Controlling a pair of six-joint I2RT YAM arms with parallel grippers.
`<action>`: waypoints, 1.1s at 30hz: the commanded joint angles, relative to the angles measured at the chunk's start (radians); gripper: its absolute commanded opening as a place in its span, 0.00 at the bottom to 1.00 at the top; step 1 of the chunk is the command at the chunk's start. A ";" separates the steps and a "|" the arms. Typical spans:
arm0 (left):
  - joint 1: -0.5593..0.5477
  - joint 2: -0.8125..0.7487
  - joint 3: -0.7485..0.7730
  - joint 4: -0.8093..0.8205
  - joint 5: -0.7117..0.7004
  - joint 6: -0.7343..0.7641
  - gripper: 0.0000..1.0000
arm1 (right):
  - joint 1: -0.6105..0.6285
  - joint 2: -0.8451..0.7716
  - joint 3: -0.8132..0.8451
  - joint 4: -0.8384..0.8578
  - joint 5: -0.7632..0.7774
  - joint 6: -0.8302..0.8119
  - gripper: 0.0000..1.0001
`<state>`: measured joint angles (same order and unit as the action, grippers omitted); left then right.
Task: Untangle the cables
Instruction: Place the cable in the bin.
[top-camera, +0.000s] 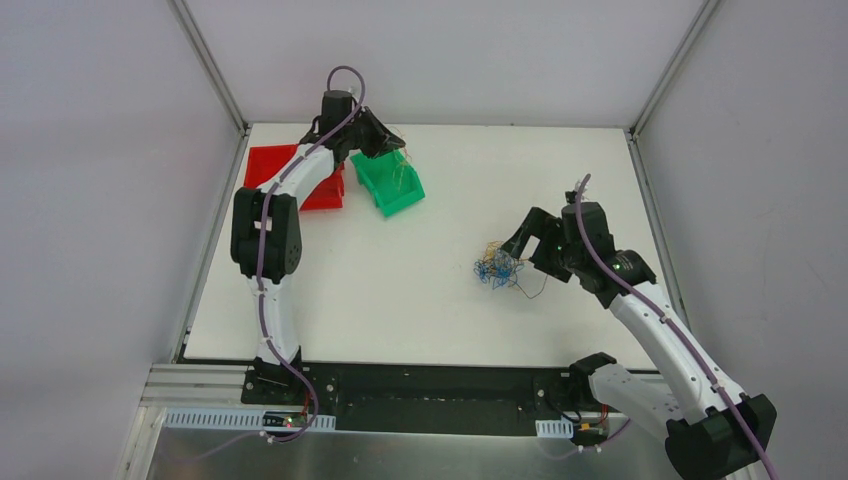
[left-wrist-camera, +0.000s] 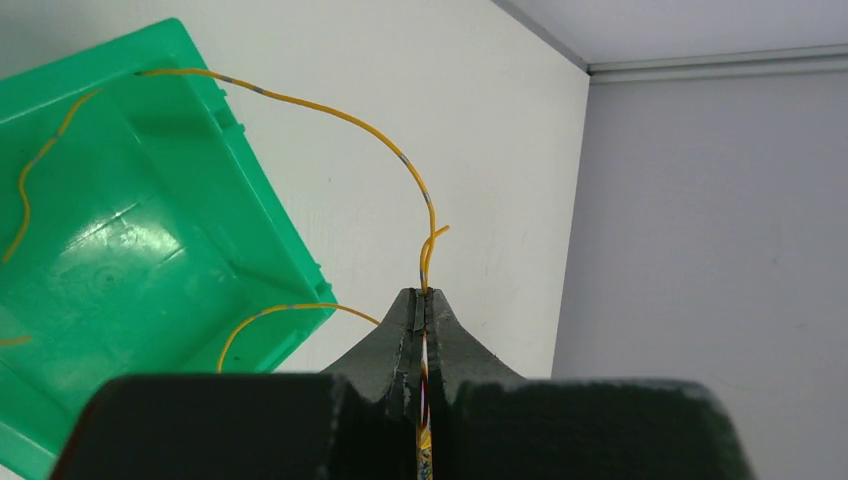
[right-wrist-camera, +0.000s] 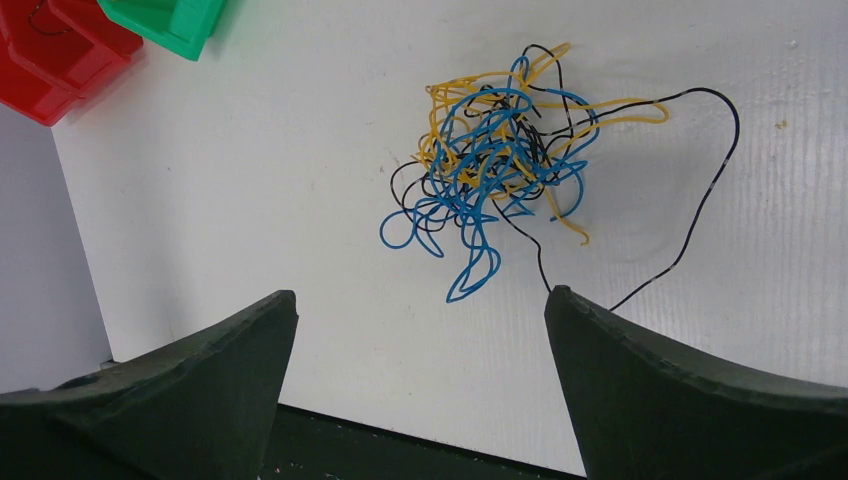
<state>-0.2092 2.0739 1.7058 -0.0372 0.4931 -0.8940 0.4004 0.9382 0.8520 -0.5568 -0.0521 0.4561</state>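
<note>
Barely started: one yellow cable (left-wrist-camera: 330, 112) is out of the knot and draped over the rim of the green bin (left-wrist-camera: 150, 250) at the far left. Remaining cables (right-wrist-camera: 500, 150) (blue, yellow, black) sit in one tight clump on the table (top-camera: 400, 300) right of centre, with a black strand looping out loose. Left gripper (left-wrist-camera: 424, 300) clamped tight on the yellow cable near the bin; right gripper (right-wrist-camera: 420, 295) spread wide just short of the clump, gripping nothing.

Both arms extended.
Left claw (left-wrist-camera: 424, 296) pinched shut on a yellow cable (left-wrist-camera: 330, 111); right claw (right-wrist-camera: 420, 293) spread wide, angled downward.
</note>
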 joint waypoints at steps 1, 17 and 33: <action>0.013 0.014 0.035 0.092 -0.024 -0.025 0.00 | -0.007 -0.027 -0.009 0.003 -0.002 -0.004 0.99; 0.026 -0.007 0.006 -0.020 -0.252 0.331 0.00 | -0.023 -0.025 -0.010 -0.004 -0.011 -0.014 0.99; -0.065 -0.039 -0.117 -0.034 -0.414 0.603 0.00 | -0.024 0.003 0.002 0.015 -0.044 0.004 0.99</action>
<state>-0.2699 2.0972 1.6131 -0.0662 0.1299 -0.3576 0.3813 0.9417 0.8368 -0.5632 -0.0784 0.4561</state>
